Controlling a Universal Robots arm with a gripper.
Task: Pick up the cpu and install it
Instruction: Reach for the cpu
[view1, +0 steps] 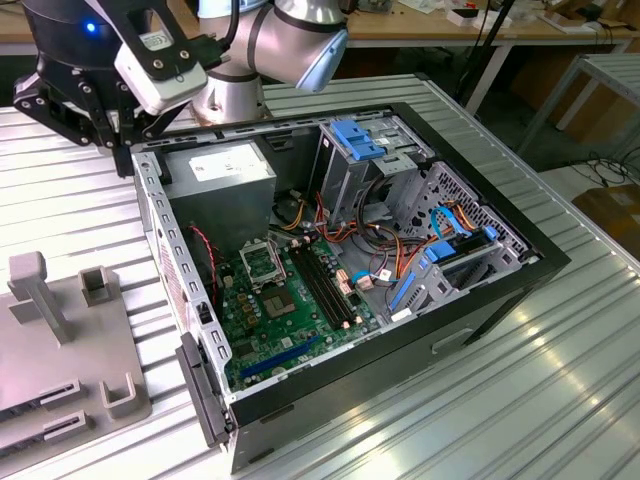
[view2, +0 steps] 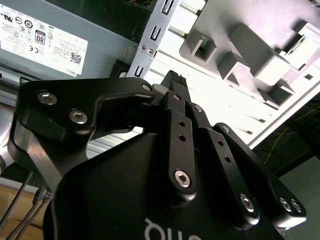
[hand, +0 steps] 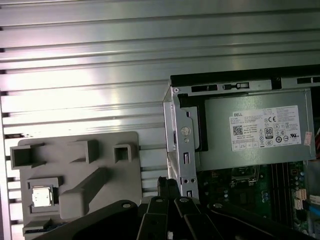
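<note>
Silver-grey cpu (hand: 41, 196) is seen lying flat, metal top up, in a square pocket of the grey fixture (hand: 55, 165) in the first wrist view; it is not yet picked. Fixture is set on the ribbed metal table (view1: 560, 380), at the exterior view's left, just beside the open PC case (view1: 330, 415). Socket (view1: 262, 262) is seen on the green board (view1: 290, 325) inside the case, near the PSU (view1: 222, 178). It shows a metal frame with a dark centre, and no chip is judged to be in it.

Gripper (view2: 172, 82) is held above the table near the case's corner wall, on the fixture side, well apart from the cpu. In both wrist views its fingers are brought together at the tips, with nothing gripped between them.

Handling, as judged: cpu is taken to be light, stiff and thin, with a fragile underside. Smooth metal top and low edges are likely slippery. Hold is best taken on two opposite side edges, jaws kept level, force kept light. Pocket walls sit close around the chip, so little finger room is expected. Contacts could be damaged by a tilt or a drop.
</note>
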